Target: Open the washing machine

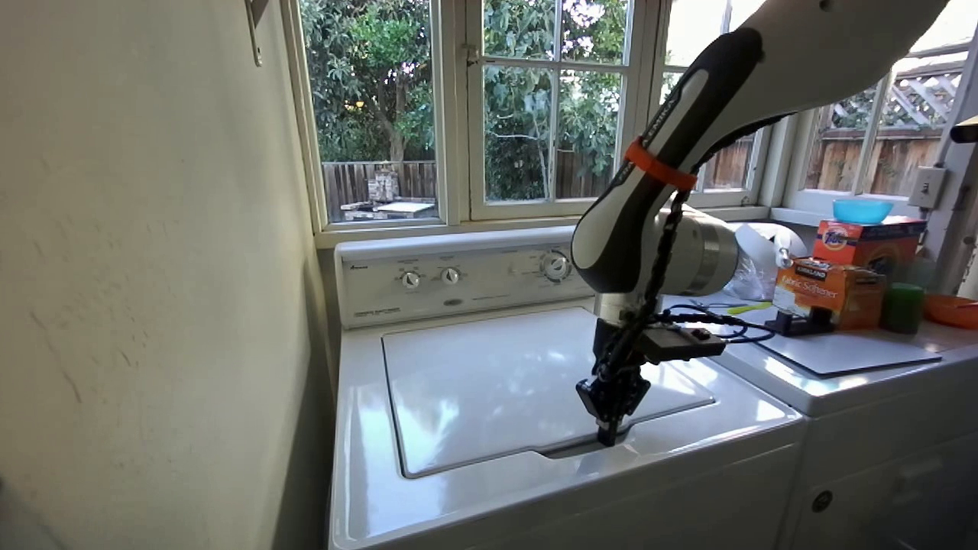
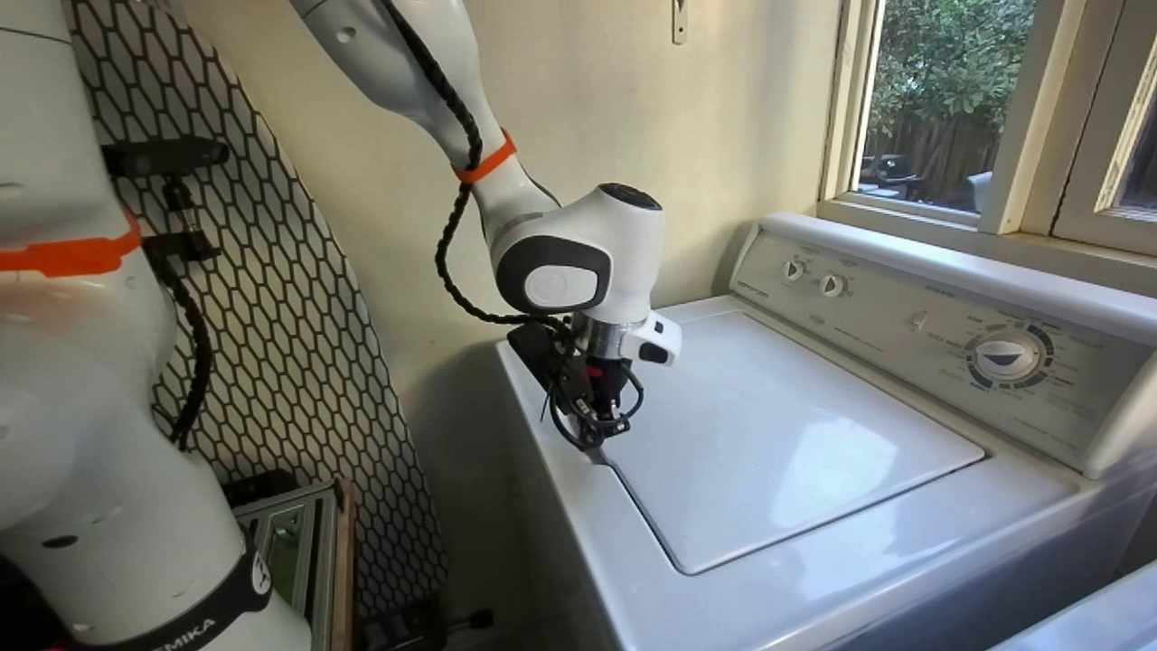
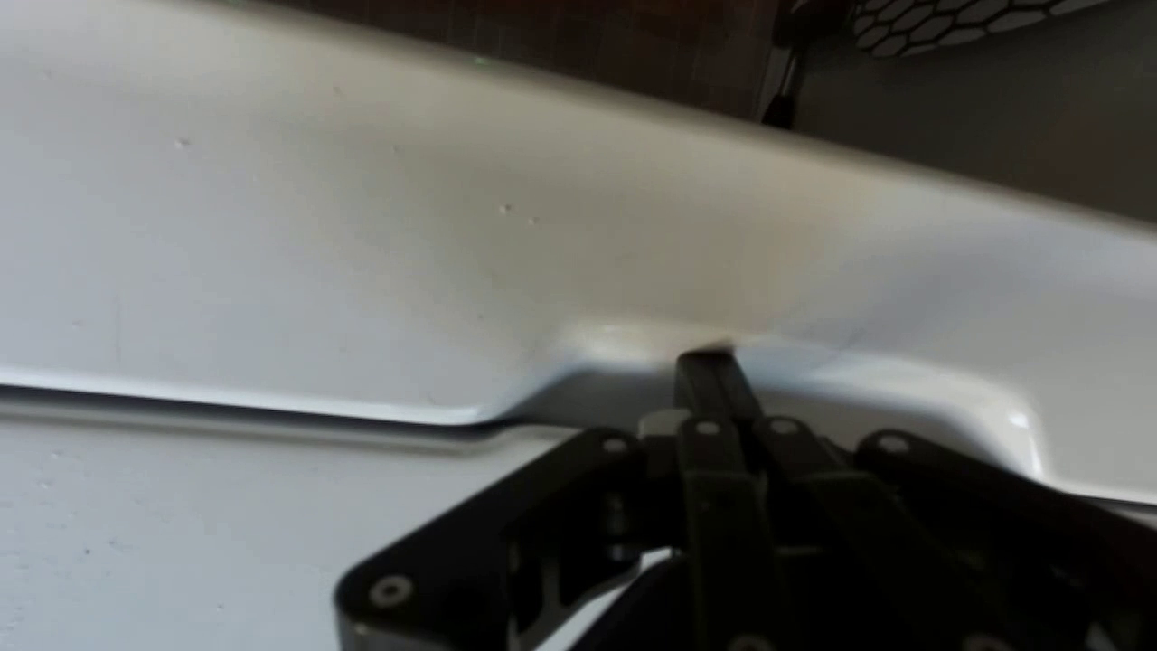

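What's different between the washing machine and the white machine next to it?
The washing machine has the shut gripper at the notch along the front of its closed lid, while the white machine has a fabric softener box on top. The white machine has a small dark circle on its front; none shows on the visible part of the washing machine's front.

Both are white, and they stand side by side.

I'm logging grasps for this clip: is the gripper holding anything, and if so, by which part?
Nothing is held: the gripper is shut and empty, its tips at the recess beside the closed lid of the washing machine.
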Controlling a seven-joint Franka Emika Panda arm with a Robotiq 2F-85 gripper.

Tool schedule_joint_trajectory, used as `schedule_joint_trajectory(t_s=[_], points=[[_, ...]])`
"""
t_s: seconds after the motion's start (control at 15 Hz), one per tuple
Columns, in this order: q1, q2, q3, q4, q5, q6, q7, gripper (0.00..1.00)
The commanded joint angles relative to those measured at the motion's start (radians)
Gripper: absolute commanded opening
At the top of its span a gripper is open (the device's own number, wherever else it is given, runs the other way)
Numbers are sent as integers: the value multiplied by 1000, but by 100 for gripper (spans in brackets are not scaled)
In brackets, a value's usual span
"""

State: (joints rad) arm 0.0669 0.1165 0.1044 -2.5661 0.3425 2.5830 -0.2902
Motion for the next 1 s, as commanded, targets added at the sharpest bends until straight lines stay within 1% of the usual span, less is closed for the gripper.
schedule_joint_trajectory(t_s=[0.0, 0.33, 0.53, 0.67, 0.8, 0.93], points=[[9, -1, 15, -75, -18, 245, 28, 0], [19, -28, 52, -164, 51, 464, 6, 0], [25, -39, 81, -199, 132, 572, -32, 0], [23, -23, 104, -204, 183, 637, -64, 0], [17, -13, 132, -203, 233, 681, -88, 0], [6, -17, 166, -195, 290, 696, -120, 0]])
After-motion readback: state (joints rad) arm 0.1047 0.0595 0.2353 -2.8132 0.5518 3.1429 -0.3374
